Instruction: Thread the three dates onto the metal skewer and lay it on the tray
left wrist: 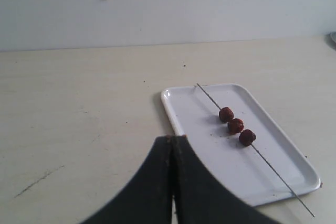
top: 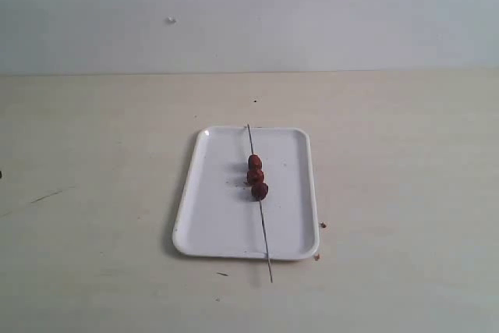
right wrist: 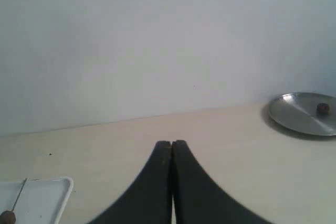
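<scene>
Three dates (top: 256, 175) are sitting threaded on the metal skewer (top: 264, 228) along the tray (top: 210, 216) — seemingly finished, so left fingers (left wrist: 156, 182) and right fingers (right wrist: 156, 182) are idling closed, empty.

The exterior camera looked down along the flat white rectangular tray (top: 210, 220) (left wrist: 194, 121) (right wrist: 47, 203) from beyond one short end. The left wrist camera viewed it obliquely from nearer; the right wrist camera caught only one corner.
</scene>
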{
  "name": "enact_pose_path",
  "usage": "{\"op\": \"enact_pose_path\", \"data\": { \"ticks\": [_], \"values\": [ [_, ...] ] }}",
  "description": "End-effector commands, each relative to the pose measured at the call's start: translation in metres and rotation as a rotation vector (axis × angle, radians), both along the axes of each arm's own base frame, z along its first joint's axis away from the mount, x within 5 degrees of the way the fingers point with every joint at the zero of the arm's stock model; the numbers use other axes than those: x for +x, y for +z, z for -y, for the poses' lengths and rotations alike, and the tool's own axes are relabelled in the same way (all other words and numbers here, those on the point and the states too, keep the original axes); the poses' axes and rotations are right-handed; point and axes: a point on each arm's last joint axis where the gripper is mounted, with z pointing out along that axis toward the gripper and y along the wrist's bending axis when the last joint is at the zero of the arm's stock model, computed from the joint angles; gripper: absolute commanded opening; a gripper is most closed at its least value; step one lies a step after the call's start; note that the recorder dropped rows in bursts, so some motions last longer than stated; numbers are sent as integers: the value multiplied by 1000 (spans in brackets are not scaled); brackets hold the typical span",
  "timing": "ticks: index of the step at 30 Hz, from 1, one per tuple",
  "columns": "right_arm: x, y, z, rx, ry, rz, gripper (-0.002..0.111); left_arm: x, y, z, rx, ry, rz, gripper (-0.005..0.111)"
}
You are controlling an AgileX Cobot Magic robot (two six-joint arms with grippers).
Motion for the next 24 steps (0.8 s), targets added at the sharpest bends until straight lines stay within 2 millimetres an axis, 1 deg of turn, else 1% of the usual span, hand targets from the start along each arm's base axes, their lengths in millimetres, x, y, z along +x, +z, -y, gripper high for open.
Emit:
{"op": "enact_pose_path", "data": {
  "ticks": [1, 3, 4, 7, 13, 19, 24],
  "values": [
    [-5, -24, -2, -13, 8, 21, 0, -1, 0, -1, 2, 1, 8, 0],
    [-6, -39, -2, -29, 14, 16, 0, -1, 0, -1, 2, 1, 8, 0],
    [-7, -50, -2, -39, 17, 5, 0, -1, 0, -1, 2, 1, 8, 0],
    [-7, -68, -3, -50, 26, -4, 0, -1, 0, -1, 2, 1, 8, 0],
    [-7, -92, -4, -90, 45, -58, 0, -1, 0, -1, 2, 1, 8, 0],
    [-7, -99, -5, -60, 51, -104, 0, -1, 0, -1, 2, 1, 8, 0],
    [-7, -99, -5, -59, 50, -107, 0, -1, 0, -1, 2, 1, 8, 0]
  ]
}}
